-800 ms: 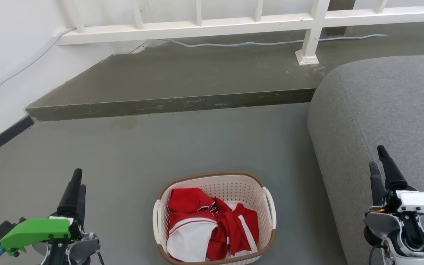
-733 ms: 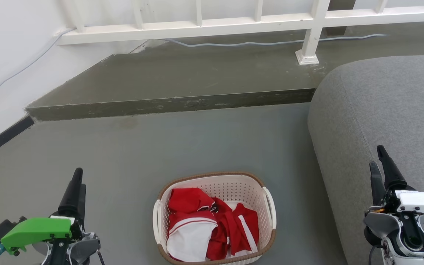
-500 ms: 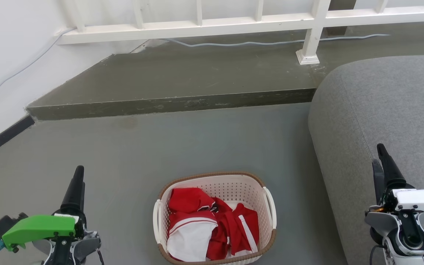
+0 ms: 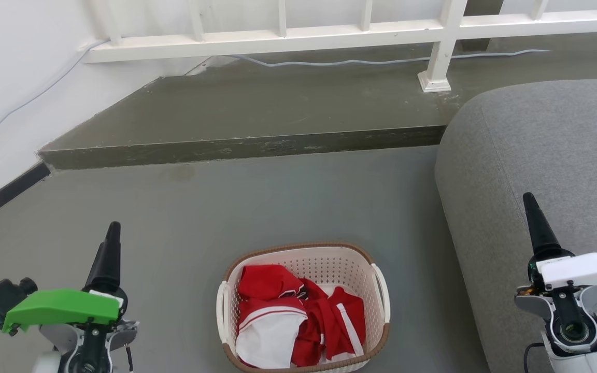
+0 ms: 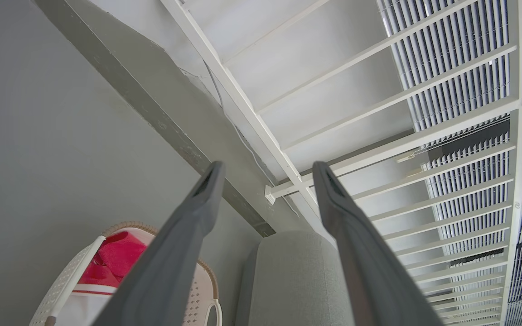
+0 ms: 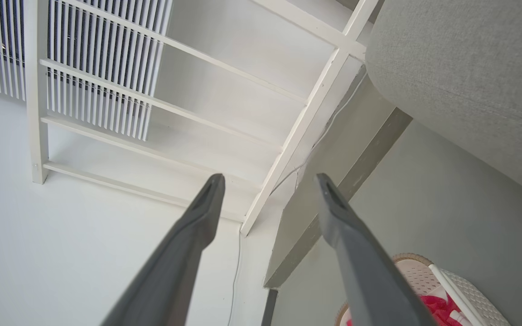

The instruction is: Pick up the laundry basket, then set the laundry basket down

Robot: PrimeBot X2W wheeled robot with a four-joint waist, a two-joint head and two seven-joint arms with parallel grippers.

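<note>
No text can be read

A small grey mark sits on the white cover (image 4: 583, 269) just behind the right pincer (image 4: 528, 199), too small to make out. The red and white cloth (image 4: 324, 316) in the laundry basket (image 4: 303, 264) carries plain white stripes and no legible lettering.

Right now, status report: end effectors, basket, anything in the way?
Left end effector open, empty. Right end effector open, empty. Laundry basket on the floor between them, untouched, clothes inside. Grey sofa close on its right.
</note>
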